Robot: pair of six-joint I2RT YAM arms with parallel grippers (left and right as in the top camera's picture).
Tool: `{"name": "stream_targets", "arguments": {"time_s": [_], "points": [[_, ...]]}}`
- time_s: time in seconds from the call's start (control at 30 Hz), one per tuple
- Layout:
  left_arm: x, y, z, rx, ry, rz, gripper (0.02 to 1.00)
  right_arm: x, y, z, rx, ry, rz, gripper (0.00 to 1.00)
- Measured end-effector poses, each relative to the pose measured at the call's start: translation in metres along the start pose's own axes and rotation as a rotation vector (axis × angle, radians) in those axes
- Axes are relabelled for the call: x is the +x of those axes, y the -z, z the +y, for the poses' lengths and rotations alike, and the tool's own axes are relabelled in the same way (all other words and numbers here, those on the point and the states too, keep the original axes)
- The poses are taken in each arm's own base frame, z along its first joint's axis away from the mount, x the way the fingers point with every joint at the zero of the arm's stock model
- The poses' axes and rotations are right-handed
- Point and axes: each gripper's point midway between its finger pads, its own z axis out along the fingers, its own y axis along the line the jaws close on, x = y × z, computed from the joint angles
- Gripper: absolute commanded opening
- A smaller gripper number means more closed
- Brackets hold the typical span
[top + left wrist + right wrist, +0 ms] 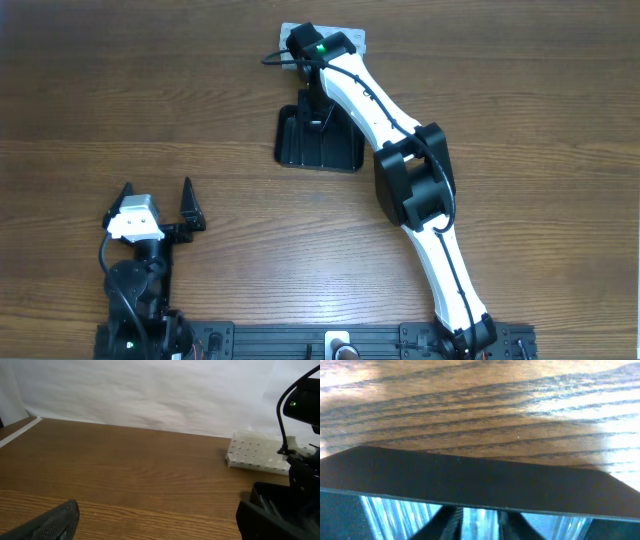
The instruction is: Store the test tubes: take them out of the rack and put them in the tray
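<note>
**Right arm at the tray, left arm folded**

My right arm [400, 150] stretched from its base across the table [520, 100] to the black tray [345, 155], wrist tipped downward. The right claw [480, 512] sat low just inside the tray's wall, narrowed around a clear test tube [479, 526]. More tubes [395, 515] lay in the tray beside it. The white rack [352, 38] stood just beyond the tray. My left arm [140, 280] sat folded near its base, the left claw [157, 190] spread wide.
</note>
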Motion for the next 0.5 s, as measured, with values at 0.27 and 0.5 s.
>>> {"name": "stream_targets", "arguments": {"time_s": [0.27, 0.5], "points": [[0.0, 0.0, 0.0, 0.0, 0.0, 0.0, 0.998, 0.001, 0.0, 0.0, 0.002, -0.005, 0.004, 0.665], [0.0, 0.0, 0.0, 0.0, 0.0, 0.0, 0.998, 0.016, 0.003, -0.009, 0.034, 0.031, 0.065, 0.766]]}}
